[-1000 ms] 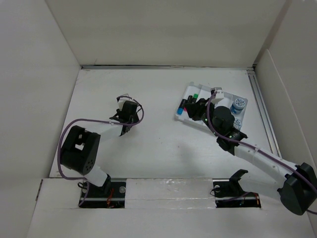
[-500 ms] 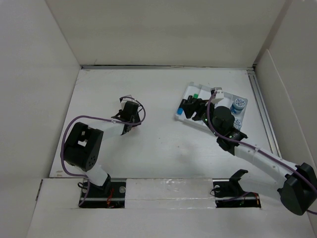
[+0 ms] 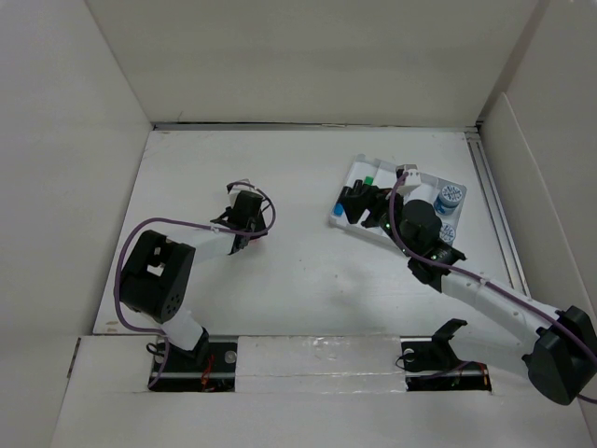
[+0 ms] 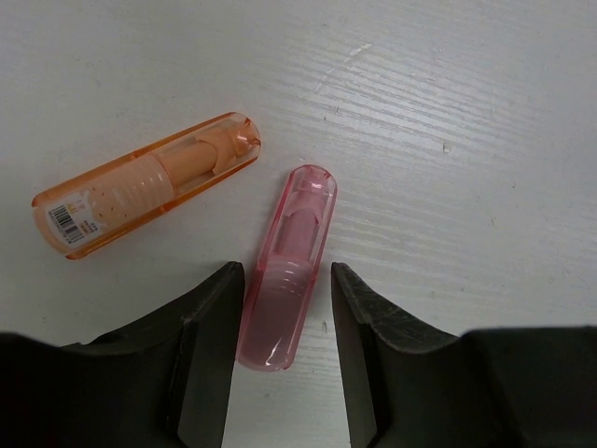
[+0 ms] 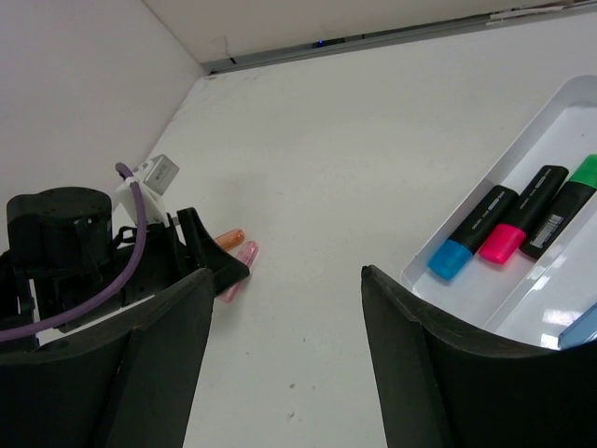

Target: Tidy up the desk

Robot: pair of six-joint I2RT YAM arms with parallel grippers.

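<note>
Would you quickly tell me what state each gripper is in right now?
Left gripper: open, its fingers on either side of the pink translucent stick.
Right gripper: open, holding nothing.

Two cases are counted: orange case, pink case. Three markers: blue marker, pink marker, green marker. One tray.

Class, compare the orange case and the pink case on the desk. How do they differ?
The orange case carries a barcode label; the pink case shows none. The pink case lies inside the open left pincer; the orange case lies outside it, to one side. Both are translucent, round-ended and flat on the desk.
</note>
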